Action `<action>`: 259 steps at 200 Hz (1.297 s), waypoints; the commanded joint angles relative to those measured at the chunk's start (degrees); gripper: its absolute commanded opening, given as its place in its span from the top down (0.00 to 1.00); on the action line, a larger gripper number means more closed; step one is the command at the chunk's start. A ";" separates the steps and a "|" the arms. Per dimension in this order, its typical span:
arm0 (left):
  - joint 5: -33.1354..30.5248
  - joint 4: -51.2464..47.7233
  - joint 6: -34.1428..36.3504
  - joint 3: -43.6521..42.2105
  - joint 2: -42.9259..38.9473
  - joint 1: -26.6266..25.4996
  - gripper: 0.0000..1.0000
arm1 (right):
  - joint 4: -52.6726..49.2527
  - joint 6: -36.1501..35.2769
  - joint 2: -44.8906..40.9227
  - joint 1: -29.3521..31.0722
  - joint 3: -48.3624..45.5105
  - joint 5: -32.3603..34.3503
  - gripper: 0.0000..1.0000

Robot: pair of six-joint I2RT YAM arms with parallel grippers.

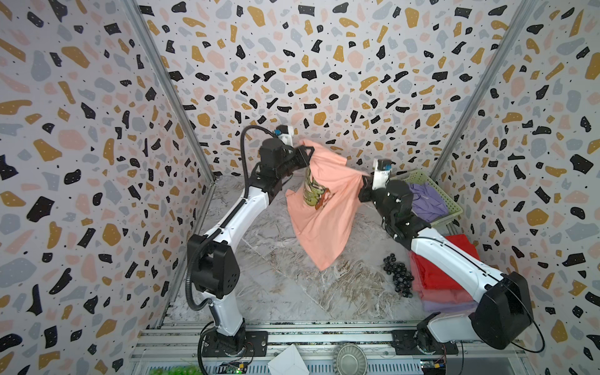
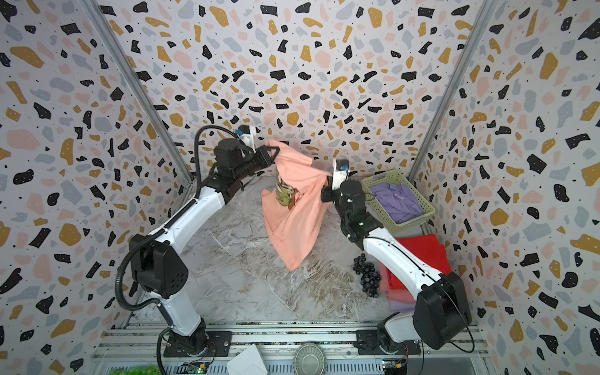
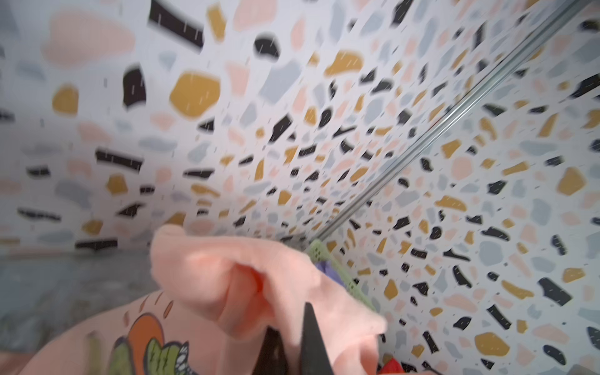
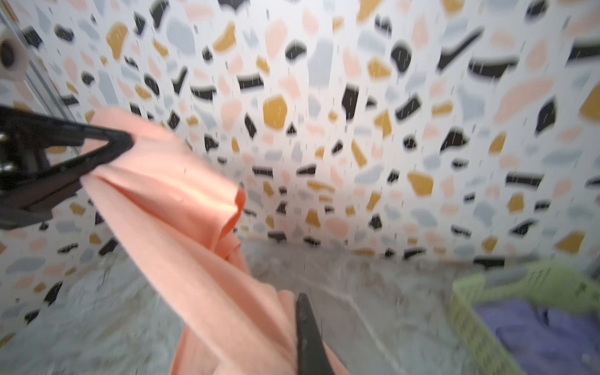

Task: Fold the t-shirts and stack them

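Two hands are holding one peach tee (image 1: 324, 211) (image 2: 292, 220) in the air above the counter (image 1: 276, 285), towards its back. The left hand (image 1: 308, 152) (image 2: 276, 152) is pinching the tee's upper edge, its jaws closed on the cloth; the right wrist view is showing that hand (image 4: 107, 149) clamped over a gathered fold. The right hand (image 1: 363, 194) (image 2: 324, 194) is gripping another part of the same tee lower down and to the right, its jaws closed on the cloth as well, with one dark finger (image 4: 305, 324) lying against the fabric. The cloth is stretching between the two grips and the rest is hanging down in a long point, with its green and orange print facing left and partly folded in. Whether the tip is touching the counter, I cannot tell.

Five tees are showing in all. Besides the peach one, one loose lavender tee (image 1: 425, 201) (image 2: 396, 201) is lying crumpled in the single green basket (image 1: 418, 177) (image 2: 389, 175) at the back right. Three folded ones are sitting in one stack at the front right, partly under the right arm: the red tee (image 1: 425, 276) (image 2: 422, 250) on top, the pink tee (image 1: 444, 297) (image 2: 389, 290) under it, and the folded lavender tee (image 1: 444, 306) (image 2: 401, 306) at the bottom.

One bunch of grapes (image 1: 397, 274) (image 2: 368, 274) is lying just beside the stack's left edge.
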 commanded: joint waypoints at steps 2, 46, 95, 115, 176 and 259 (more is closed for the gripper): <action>-1.07 -0.31 3.14 6.33 -4.38 0.43 1.00 | -3.10 -9.16 0.67 0.24 8.77 2.40 1.00; -9.37 8.84 3.15 -17.95 -22.53 0.49 1.00 | -4.57 -14.27 -6.02 3.44 6.34 0.26 1.00; -22.58 4.22 -3.72 -49.98 -40.75 0.47 0.55 | -6.80 -8.77 -10.62 9.26 -9.96 10.61 1.00; -29.46 0.87 -8.00 -58.14 -45.48 0.49 0.45 | -12.48 -5.18 -8.36 9.07 -9.39 11.13 1.00; -33.21 -15.51 4.70 -49.36 -43.66 0.46 0.31 | -17.28 3.31 -16.14 12.88 -27.28 -1.50 0.99; -26.52 -13.87 10.71 -41.06 -14.86 -11.25 0.26 | -25.00 15.95 -22.54 16.33 -40.27 1.12 0.41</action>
